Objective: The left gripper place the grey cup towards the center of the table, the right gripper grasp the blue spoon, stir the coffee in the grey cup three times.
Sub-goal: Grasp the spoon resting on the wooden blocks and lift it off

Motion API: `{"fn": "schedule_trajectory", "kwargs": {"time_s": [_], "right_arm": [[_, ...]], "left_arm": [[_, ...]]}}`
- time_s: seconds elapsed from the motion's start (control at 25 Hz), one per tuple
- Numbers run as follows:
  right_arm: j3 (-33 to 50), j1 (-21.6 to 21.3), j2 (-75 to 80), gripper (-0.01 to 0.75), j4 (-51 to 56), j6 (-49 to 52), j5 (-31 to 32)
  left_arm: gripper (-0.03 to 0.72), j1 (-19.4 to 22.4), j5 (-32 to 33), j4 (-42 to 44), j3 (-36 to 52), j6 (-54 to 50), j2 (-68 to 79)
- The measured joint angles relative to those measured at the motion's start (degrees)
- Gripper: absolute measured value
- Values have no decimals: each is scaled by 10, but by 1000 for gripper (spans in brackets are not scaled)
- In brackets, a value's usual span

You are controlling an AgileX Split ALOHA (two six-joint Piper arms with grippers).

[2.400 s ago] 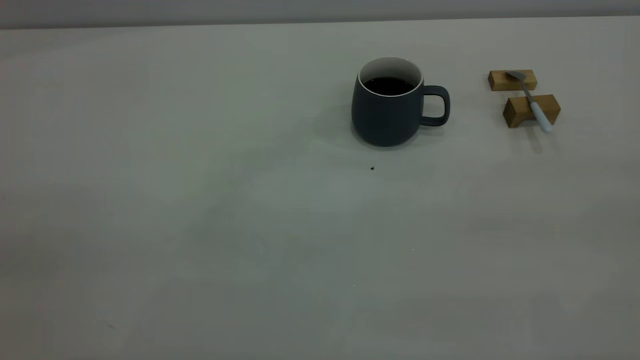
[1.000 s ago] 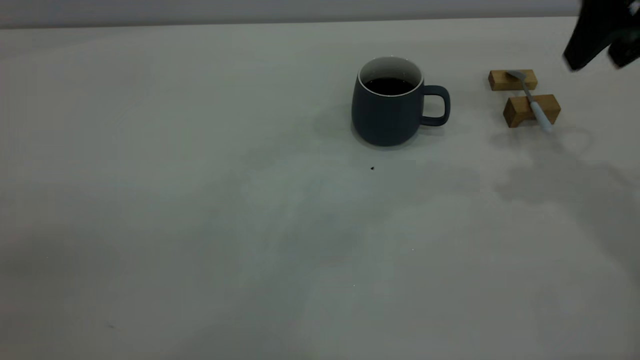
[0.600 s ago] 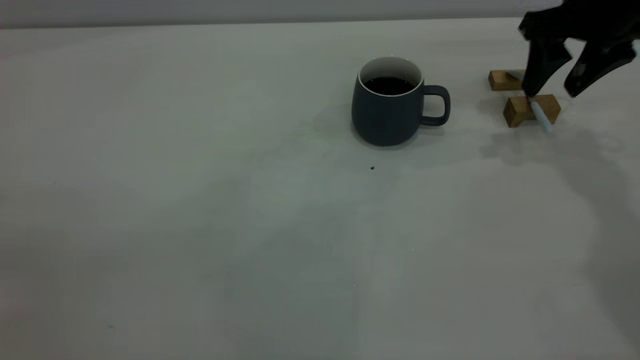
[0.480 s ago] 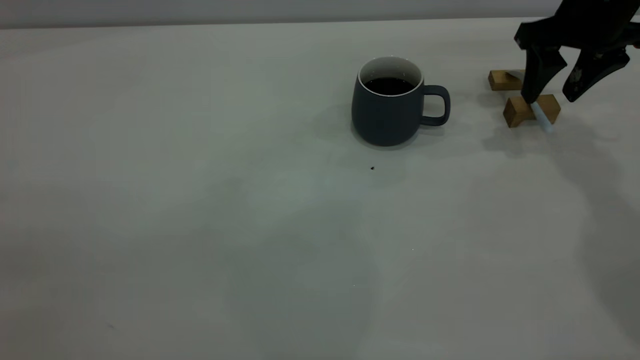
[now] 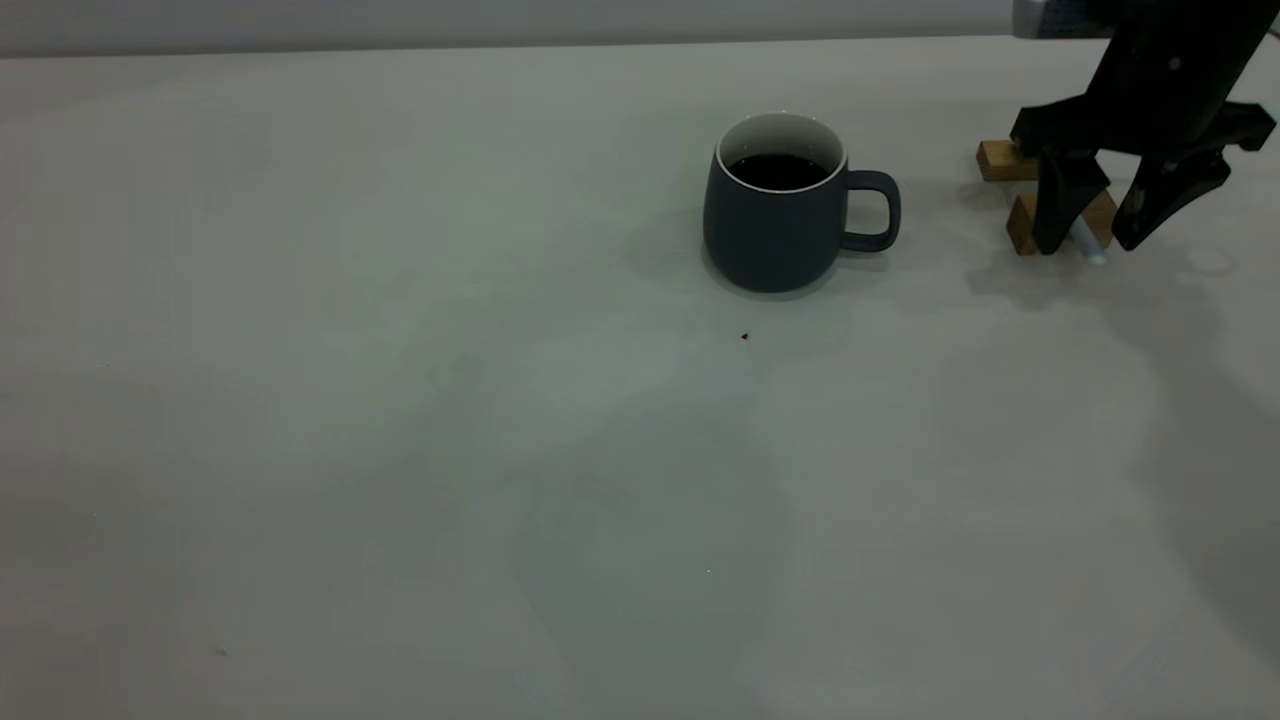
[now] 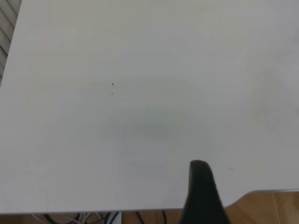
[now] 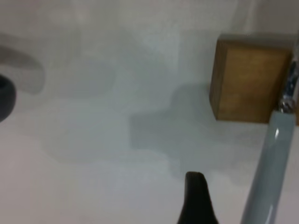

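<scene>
Setting: robot test bench, likely a lab. Evidence: bare off-white tabletop [image 5: 400, 400], plain grey wall behind, black robot arm [image 5: 1160, 70], loose cables [image 6: 107, 217] under tabletop edge.

A plain grey wall [image 5: 500, 20] runs along the far side, meeting the pale surface in a straight line. Light is soft and dim, leaving broad faint shadows. In the left wrist view, wooden flooring [image 6: 271, 207] shows below one edge, with dark cables [image 6: 107, 217] hanging nearby.

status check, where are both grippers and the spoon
Right gripper open, straddling the spoon on its wood blocks. Left gripper away over bare table. Cup untouched, nothing in the way.
</scene>
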Motion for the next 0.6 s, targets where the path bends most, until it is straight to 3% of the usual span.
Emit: {"fn": "schedule_trajectory", "kwargs": {"time_s": [0.4,0.48,0.6], "right_arm": [[0,0,27,558,2,0,-40],[0,0,27,493,2,0,-44],[0,0,27,297,2,0,-45]], "left_arm": [[585,0,0,0,0,0,0],[585,0,0,0,0,0,0],[585,0,0,0,0,0,0]]}}
